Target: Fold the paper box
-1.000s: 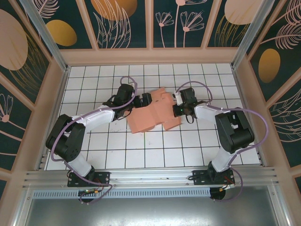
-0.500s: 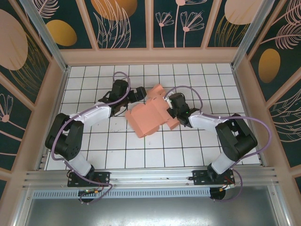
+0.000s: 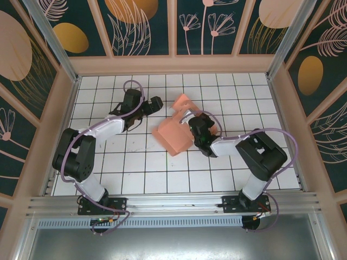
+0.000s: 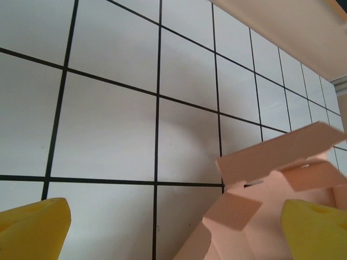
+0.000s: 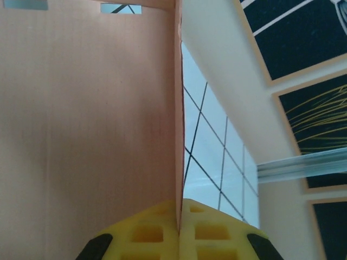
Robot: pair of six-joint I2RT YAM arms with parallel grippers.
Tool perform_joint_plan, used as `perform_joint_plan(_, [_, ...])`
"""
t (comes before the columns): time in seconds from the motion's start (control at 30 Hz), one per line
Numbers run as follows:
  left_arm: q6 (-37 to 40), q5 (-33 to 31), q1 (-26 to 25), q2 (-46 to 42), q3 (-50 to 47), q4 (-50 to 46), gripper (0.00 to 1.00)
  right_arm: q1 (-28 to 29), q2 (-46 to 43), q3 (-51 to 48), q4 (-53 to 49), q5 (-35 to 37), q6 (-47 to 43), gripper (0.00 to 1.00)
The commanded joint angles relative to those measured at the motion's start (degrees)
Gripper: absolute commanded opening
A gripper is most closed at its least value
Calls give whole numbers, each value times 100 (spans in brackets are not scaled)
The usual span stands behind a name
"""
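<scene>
Mid-worktop (image 3: 135,168), right gripper (image 5: 179,219) is clamped on a panel edge of the paper box (image 3: 173,136); left gripper (image 3: 156,104) spread wide just beside it, holding nothing.

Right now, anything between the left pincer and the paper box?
Nothing. In the top view, only bare white tiled table lies between the open left pincer and the paper box; they stand apart.

Bright, even light; soft shadows; paper box (image 5: 81,108) blurred close-up.
</scene>
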Motion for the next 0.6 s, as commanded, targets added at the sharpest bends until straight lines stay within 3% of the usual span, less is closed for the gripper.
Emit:
perform_joint_plan(0.0, [59,144,175,19,18,89,99,137,175,42,1117,343,-910,0])
perform_joint_plan(0.33, [273,634,701,92,-172,301,99,658,1143,24,3313,359,-2850,0])
perform_joint_plan(0.57, [458,934,695,270,-153,137,96,696,1135,137,3043,261,-2784,0])
